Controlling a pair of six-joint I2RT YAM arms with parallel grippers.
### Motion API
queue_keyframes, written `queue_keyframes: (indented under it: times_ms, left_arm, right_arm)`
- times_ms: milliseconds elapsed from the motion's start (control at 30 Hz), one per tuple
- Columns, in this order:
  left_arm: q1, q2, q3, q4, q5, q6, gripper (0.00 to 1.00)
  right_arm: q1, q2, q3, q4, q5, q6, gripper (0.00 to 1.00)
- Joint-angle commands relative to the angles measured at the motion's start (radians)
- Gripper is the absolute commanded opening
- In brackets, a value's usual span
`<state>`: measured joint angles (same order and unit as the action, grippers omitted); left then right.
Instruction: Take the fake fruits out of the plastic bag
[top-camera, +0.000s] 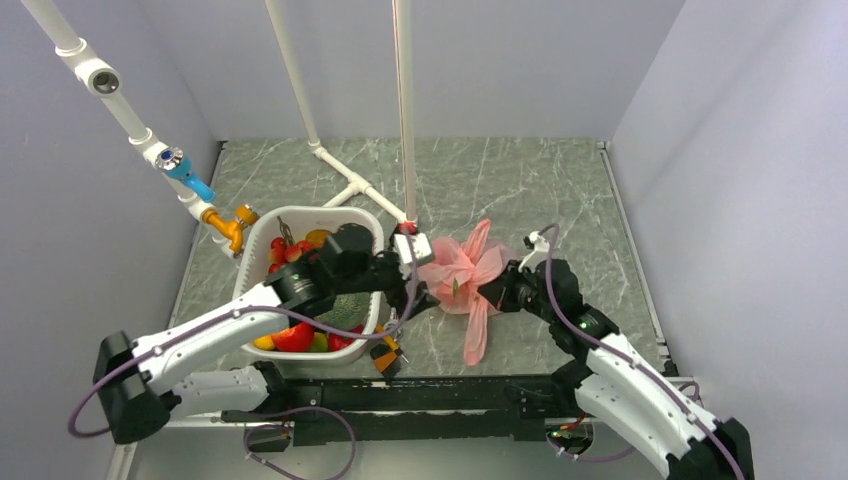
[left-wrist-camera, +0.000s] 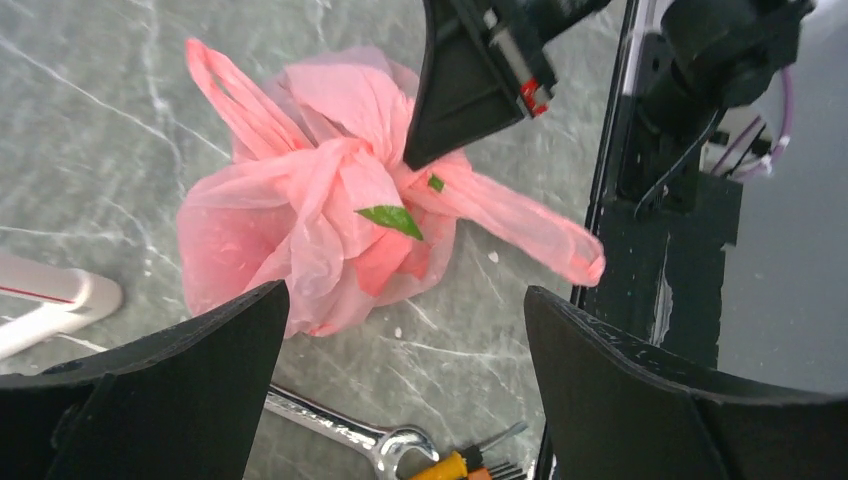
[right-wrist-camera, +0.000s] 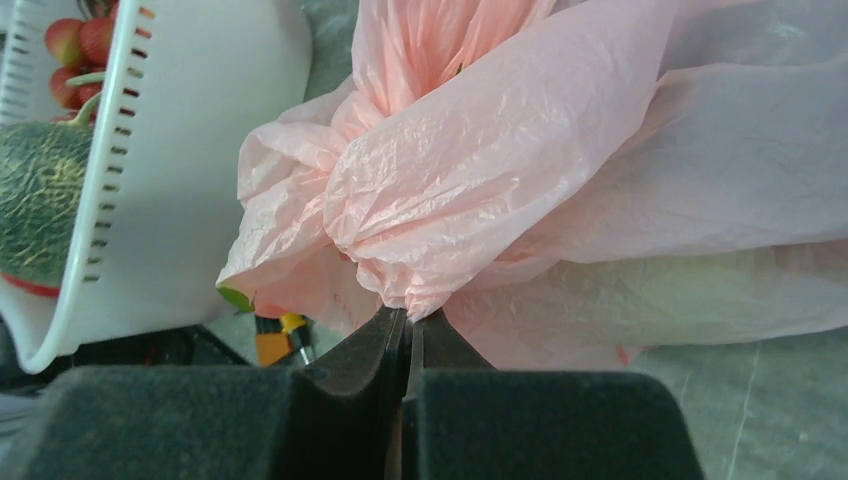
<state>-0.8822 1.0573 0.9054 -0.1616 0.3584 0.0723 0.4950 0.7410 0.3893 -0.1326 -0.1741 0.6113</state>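
Thin crinkly translucent pink plastic bag (top-camera: 458, 272) is seen bunched up on the grey-green marbled tabletop (top-camera: 520, 180), just right of the white slotted plastic basket (top-camera: 300, 212), between the two grippers. Whether bag and basket touch cannot be told. The neck is gathered into a twist. One loop handle is angled up toward the far side; the other is laid out toward the near edge. A small green leaf (left-wrist-camera: 390, 218) is exposed at the gathered folds. The contents are not discernible through the film.

Right gripper (right-wrist-camera: 405, 335): jaws are clenched on a pinched fold of the bag, at the side facing the right arm. The film is seen bulging out just above the tips.

Left gripper (left-wrist-camera: 400, 300): jaws are spread wide and nothing is held. It is positioned over the bag's basket side, with the arm reaching across the basket.

In the basket a large netted grey-green melon (right-wrist-camera: 40, 200) is seen, with small red fruits (right-wrist-camera: 80, 40) at the far end and red, yellow and orange pieces at the near end.

A silver spanner (left-wrist-camera: 340, 425) is laid on the tabletop near the bag. A white pipe frame (top-camera: 340, 170) is fixed behind the basket.
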Motion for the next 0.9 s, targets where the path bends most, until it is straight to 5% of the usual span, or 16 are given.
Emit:
queue_keyframes:
  times_ms: [0,167,333,533,733,867]
  left_arm:
    - [-0.091,0.111,0.087,-0.089,-0.167,0.067,0.94]
    - [-0.098,0.236,0.155,-0.047,-0.186,0.018,0.97]
    - [-0.098,0.418,0.424,-0.222,-0.201,0.045,0.99]
    - [-0.058,0.306,0.205,0.025,-0.13,0.015,0.99]
    - [-0.091,0.416,0.274,-0.08,-0.071,0.03,0.81]
    - [-0.093,0.518,0.317,-0.111,-0.031,0.021,0.91]
  right_arm:
    - [0.013,-0.155,-0.032,-0.152,-0.006,0.063,0.0]
    - [0.013,-0.22,-0.056,-0.237,-0.038,0.062,0.0]
    - [0.014,-0.212,-0.049,-0.258,-0.092,0.079,0.0]
    - [0.014,-0.241,-0.017,-0.316,-0.088,0.072,0.0]
    - [0.014,-0.234,0.021,-0.318,-0.074,0.061,0.02]
    - [0.014,-0.201,0.041,-0.312,-0.076,0.052,0.03]
